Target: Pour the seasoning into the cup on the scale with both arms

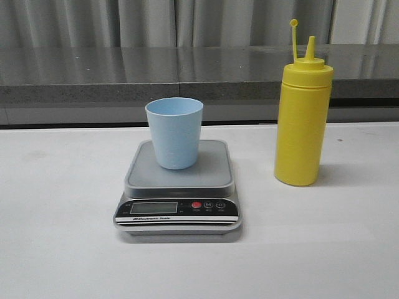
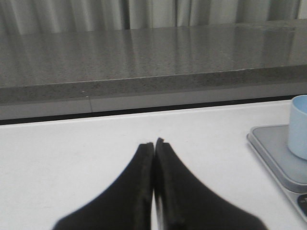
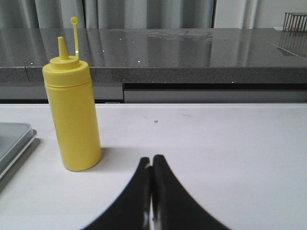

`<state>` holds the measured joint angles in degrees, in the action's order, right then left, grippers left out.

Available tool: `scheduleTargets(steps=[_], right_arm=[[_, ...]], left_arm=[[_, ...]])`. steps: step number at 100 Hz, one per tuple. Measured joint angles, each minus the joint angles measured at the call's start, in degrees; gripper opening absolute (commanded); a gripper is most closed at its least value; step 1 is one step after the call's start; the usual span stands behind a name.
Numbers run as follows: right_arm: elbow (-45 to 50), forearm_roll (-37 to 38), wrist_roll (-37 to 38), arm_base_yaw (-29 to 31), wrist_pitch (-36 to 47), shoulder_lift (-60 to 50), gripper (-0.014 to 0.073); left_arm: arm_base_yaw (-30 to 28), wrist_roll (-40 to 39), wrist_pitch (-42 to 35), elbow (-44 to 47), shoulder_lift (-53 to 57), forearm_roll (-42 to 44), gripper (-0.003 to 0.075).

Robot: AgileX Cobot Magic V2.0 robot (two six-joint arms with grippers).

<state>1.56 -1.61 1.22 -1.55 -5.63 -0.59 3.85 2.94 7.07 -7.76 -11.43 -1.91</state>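
Note:
The pale blue cup (image 1: 174, 132) stands upright on the grey platform of the scale (image 1: 178, 190) at the table's middle. The yellow seasoning bottle (image 1: 302, 118) stands upright on the table to the right of the scale, its small cap hanging open off the nozzle. Neither arm shows in the front view. My left gripper (image 2: 153, 143) is shut and empty, well above the table left of the scale (image 2: 280, 158) and cup (image 2: 299, 125). My right gripper (image 3: 151, 159) is shut and empty, to the right of the bottle (image 3: 72, 112) and short of it.
A long grey stone ledge (image 1: 187, 75) with curtains behind it runs along the table's far edge. The white table (image 1: 62, 249) stretches to both sides of the scale. A corner of the scale (image 3: 12, 141) shows in the right wrist view.

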Motion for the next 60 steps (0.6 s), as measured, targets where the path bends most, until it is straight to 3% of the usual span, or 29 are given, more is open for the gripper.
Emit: scheduleTargets(steps=[22, 60], right_arm=[[0.0, 0.0, 0.04, 0.0, 0.0, 0.0, -0.0068], [0.02, 0.0, 0.04, 0.0, -0.12, 0.0, -0.0068]], left_arm=[[-3.89, -4.98, -2.3, 7.76, 7.33, 2.49, -0.002], [-4.25, -5.6, -0.78, 7.85, 11.74, 2.75, -0.002]])
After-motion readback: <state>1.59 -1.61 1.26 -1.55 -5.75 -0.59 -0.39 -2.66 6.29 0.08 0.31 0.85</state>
